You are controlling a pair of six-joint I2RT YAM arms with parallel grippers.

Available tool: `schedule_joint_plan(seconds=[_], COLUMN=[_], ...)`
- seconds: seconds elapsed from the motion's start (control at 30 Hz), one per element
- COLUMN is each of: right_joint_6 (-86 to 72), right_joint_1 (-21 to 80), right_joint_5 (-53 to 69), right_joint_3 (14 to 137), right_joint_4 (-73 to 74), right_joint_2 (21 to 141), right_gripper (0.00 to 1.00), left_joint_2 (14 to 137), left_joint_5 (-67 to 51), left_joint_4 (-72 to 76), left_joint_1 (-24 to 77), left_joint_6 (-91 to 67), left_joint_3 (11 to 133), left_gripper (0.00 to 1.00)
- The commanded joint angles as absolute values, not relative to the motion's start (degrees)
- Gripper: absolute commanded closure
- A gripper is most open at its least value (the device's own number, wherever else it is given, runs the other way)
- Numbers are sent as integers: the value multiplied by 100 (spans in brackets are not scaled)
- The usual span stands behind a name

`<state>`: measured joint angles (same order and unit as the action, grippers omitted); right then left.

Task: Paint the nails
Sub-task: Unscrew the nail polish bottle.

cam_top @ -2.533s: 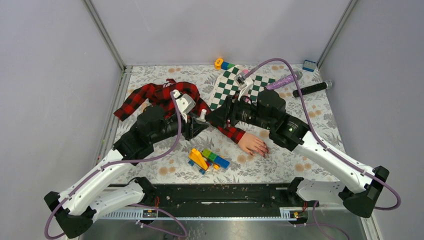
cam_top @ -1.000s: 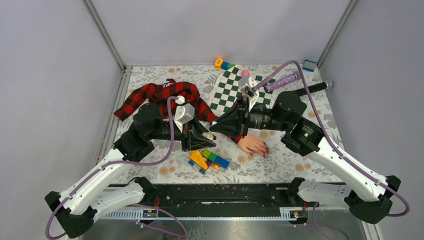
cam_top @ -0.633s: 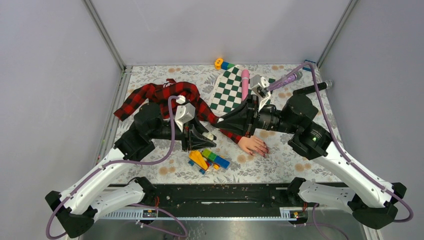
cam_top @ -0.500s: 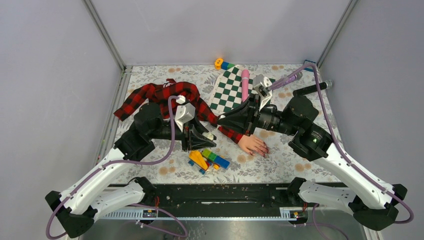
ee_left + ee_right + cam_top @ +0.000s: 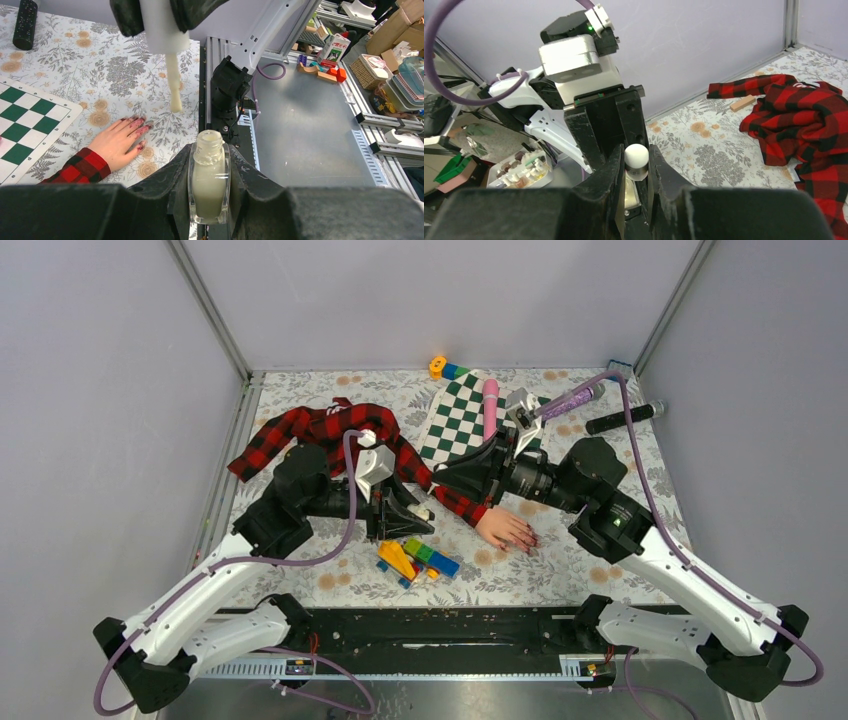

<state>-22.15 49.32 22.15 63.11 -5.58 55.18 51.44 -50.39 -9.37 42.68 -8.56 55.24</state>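
The right gripper was clamped on the white cap, its brush hanging in the air well aside from the mannequin hand. The left gripper was closed round the open bottle, held upright off that hand's wrist side. The brush should move slowly to the open bottle's neck, with the bottle kept level. The nails, at the hand's fingertips, lay below the brush and apart from it, well aside.
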Motion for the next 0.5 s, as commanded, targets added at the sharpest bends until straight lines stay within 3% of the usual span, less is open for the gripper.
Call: schedule_joint_plan(seconds=[0.0,0.47], right_joint_6=[-2440,-2452], right_joint_1=[4878,4878], right_joint_5=[2479,2867], right_joint_3=[6325,6486], right_joint_4=[-1248,-995], right_joint_2=[5509,5685], right_gripper=[100,100], left_joint_2=[5157,5059], left_joint_5=[-5123,-4837], left_joint_4=[-719,-682], left_joint_1=[4254,4237], left_joint_6=[-769,-791], left_joint_3=[5650,5603], left_gripper=[100,100])
